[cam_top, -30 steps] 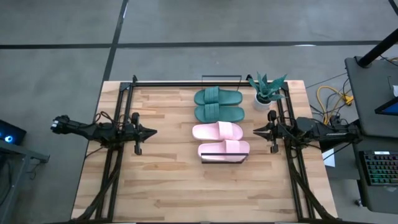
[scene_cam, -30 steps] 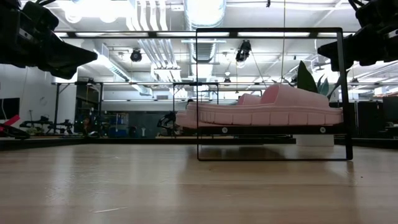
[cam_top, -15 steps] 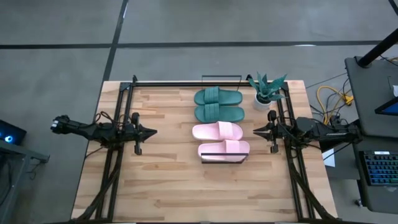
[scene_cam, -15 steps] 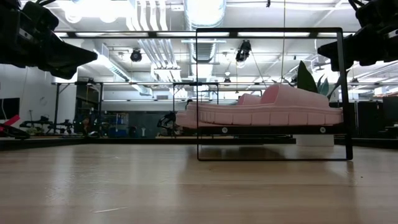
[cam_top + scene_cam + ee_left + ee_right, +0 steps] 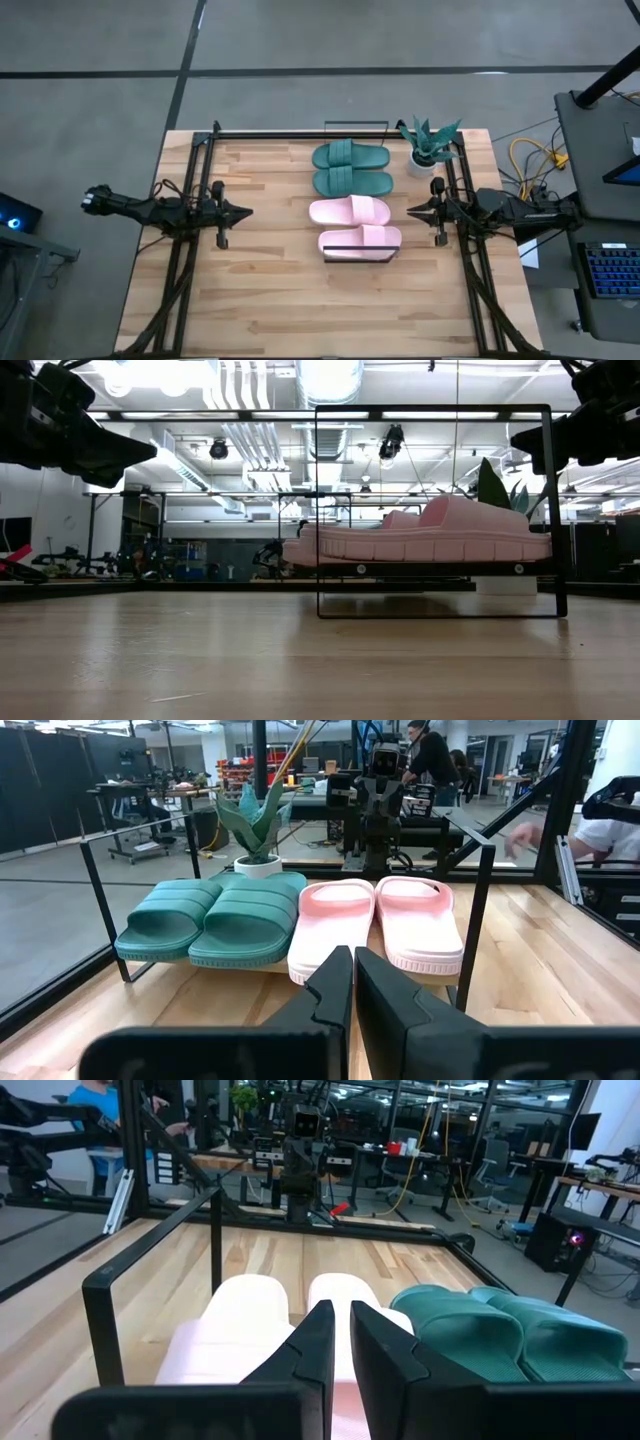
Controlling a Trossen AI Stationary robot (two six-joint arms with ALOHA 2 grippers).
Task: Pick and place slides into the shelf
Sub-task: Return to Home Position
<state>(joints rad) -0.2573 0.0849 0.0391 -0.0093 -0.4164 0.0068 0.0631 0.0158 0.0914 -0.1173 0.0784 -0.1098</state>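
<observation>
Nearest the front edge, the bare counter [image 5: 270, 290] holds nothing that could snag, so the risks start at the shelf [image 5: 360, 258], which stands raised on a thin dark frame in the middle of the counter with all four slides lying on it. The nearest pink slide [image 5: 361, 240] lies right at the shelf's near end, and in the low view it juts past the frame upright on the left arm's side. To my eye that overhang makes it the likeliest to tip or slide off if the shelf is jolted. Level with the second pink slide [image 5: 350, 210], the left pincer [image 5: 246, 211] hangs well apart from the shelf, clenched on nothing. The right pincer [image 5: 410, 212], also clenched and empty, points at the pink pair from just beside the shelf. It has little room, so any forward drift or swing of that arm while it settles could knock a pink slide sideways or shove the light frame. Farther back, the two teal slides [image 5: 352, 170] lie side by side and look well seated, less likely to shift. At the far end a potted plant [image 5: 430, 150] stands just beside the farthest teal slide and close to the right arm's frame, where a careless sweep could topple it onto the slides. Beyond the counter a person [image 5: 435, 760] stands well clear.
</observation>
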